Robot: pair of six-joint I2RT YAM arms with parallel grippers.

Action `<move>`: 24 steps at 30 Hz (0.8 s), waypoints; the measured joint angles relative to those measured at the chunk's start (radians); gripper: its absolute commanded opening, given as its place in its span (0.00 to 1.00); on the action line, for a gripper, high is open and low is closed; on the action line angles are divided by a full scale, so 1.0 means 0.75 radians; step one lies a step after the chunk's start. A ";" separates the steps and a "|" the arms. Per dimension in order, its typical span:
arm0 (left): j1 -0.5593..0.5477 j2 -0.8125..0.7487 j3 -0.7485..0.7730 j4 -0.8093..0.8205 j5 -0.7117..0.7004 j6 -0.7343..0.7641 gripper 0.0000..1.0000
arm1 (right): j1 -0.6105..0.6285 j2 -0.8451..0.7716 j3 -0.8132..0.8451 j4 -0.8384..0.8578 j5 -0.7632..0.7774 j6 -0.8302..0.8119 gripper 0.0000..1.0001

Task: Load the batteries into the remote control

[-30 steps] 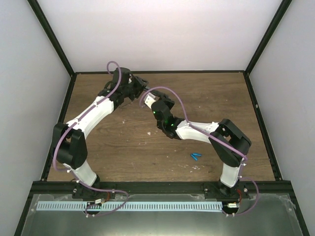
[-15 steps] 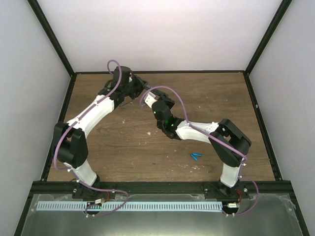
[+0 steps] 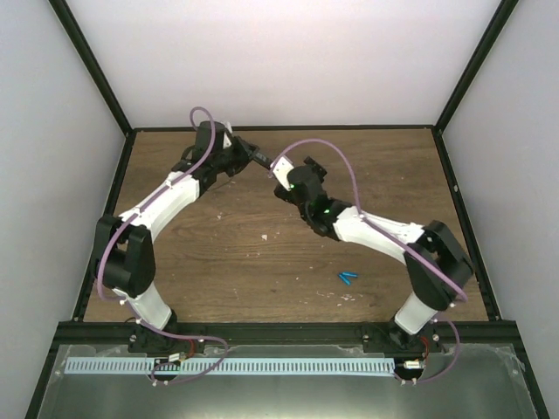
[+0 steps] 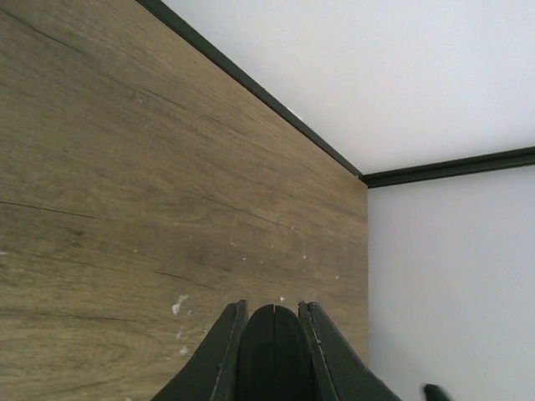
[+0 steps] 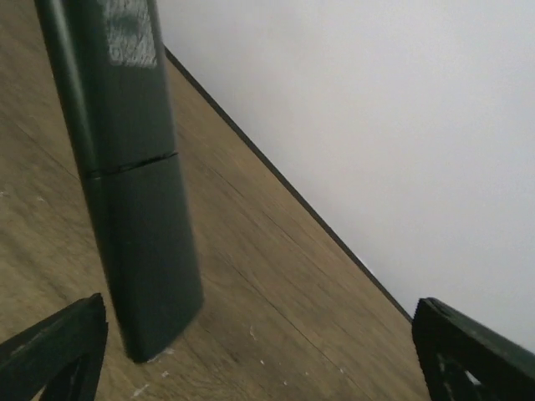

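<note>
The remote control (image 5: 134,167) is a slim black bar with a seam across its back. My left gripper (image 4: 274,307) is shut on one end of it, and the rounded black end (image 4: 274,355) shows between the two fingers. In the top view this left gripper (image 3: 248,155) sits at the table's far middle with the remote control (image 3: 263,161) sticking out to its right. My right gripper (image 5: 263,342) stands wide open, the remote's free end just inside its left finger (image 5: 58,347) without touching. The batteries (image 3: 348,278), two small blue cylinders, lie together on the table near the right arm's base.
The wooden table (image 3: 218,253) is boxed in by a black frame (image 3: 279,128) and white walls on three sides. Small white flecks (image 3: 264,236) dot the wood. Both arms reach toward the far middle, their purple cables (image 3: 319,144) looping above them.
My right gripper has opened and let go of the remote, and that arm has swung right. My left gripper has shut on the remote and stays in place.
</note>
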 measured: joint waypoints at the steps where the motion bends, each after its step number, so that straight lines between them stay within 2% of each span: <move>1: 0.011 0.000 -0.019 0.022 0.018 0.021 0.00 | -0.015 -0.037 -0.006 -0.025 -0.059 0.035 0.99; 6: 0.084 -0.001 -0.126 0.154 0.165 0.135 0.00 | -0.096 -0.239 -0.082 -0.097 -0.405 0.138 1.00; 14: 0.167 -0.005 -0.247 0.431 0.509 0.273 0.00 | -0.233 -0.314 -0.106 -0.247 -0.890 0.171 1.00; 18: 0.165 -0.005 -0.294 0.591 0.685 0.301 0.01 | -0.272 -0.314 -0.108 -0.310 -1.020 0.171 1.00; 24: 0.159 -0.009 -0.316 0.713 0.837 0.321 0.00 | -0.275 -0.290 -0.108 -0.332 -1.099 0.174 0.99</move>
